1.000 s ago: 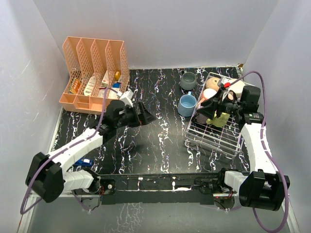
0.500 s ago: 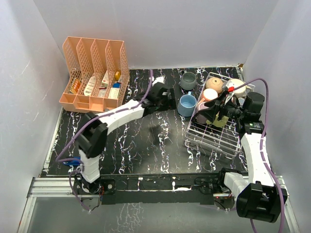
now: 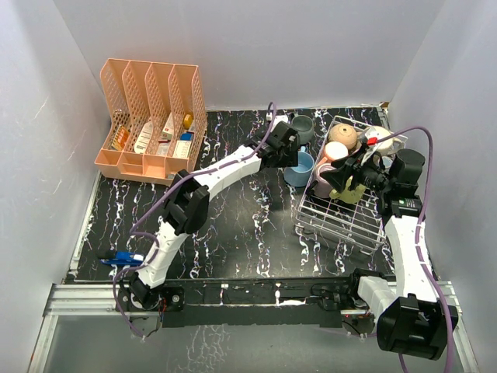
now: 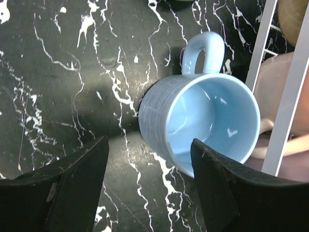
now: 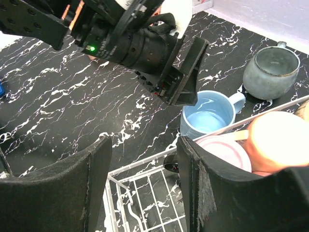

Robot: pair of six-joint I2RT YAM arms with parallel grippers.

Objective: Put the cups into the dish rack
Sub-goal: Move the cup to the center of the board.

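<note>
A: What is the left gripper point(image 4: 148, 145) up to?

B: Its jaws are apart with nothing in them. It hangs over the blue mug point(image 4: 203, 123), which sits just past the tips, its wall lined up with the gap between them.

A: Where does that mug stand?

B: Upright on the table point(image 3: 233, 225) toward the far edge, hard by the left side of the rack point(image 3: 334, 227). It's so close that I can't tell whether they touch. The handle points at the far edge, toward the grey mug point(image 3: 301, 128) behind it.

A: How would you take it?

B: Keep the jaws astride the wall on the side away from the rack, one jaw inside and one outside. Stay off the handle and the wire, since there looks to be no room for a jaw between mug and rack. Come down well below the rim, then close firmly — glazed ceramic will likely slip in a shallow pinch.

A: Then over the side?

B: Straight up first, clear of the raised side, then across. The right gripper point(image 5: 143, 142) hovers over the middle of the rack, jaws spread and empty, and the top view puts the yellow-green mug point(image 3: 351, 189) just under it. The far end is crowded with mugs, so I'd aim for the bare wires at the near end — and keep the two arms apart.
</note>
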